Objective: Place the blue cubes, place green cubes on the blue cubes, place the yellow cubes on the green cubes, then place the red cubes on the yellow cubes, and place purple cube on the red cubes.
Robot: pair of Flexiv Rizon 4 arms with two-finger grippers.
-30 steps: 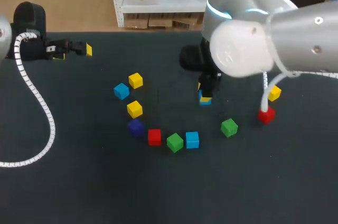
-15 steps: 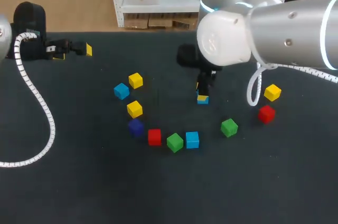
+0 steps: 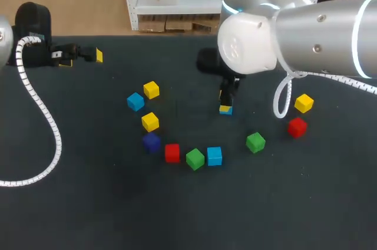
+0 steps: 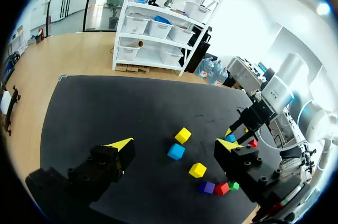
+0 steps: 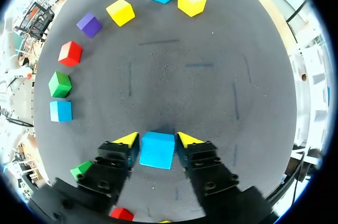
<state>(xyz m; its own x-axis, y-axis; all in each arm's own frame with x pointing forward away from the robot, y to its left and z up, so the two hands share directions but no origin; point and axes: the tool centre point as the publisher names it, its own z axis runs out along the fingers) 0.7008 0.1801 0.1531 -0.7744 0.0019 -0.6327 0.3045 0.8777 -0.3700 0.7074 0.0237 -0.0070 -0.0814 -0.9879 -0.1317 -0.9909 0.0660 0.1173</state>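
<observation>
Near the table's (image 3: 88, 203) middle, the right gripper (image 5: 157, 140) clamps a blue cube (image 5: 157, 150). Ahead, close together, curve a purple cube (image 5: 89, 24), red cube (image 5: 69, 53) and green cube (image 5: 59, 84). Far left, the left gripper (image 4: 175, 143) gapes wide.

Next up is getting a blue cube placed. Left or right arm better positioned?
Right. The right gripper has its fingers against both sides of a blue cube, among the other cubes. The left gripper is open and empty, off at the far left, away from every cube.
</observation>
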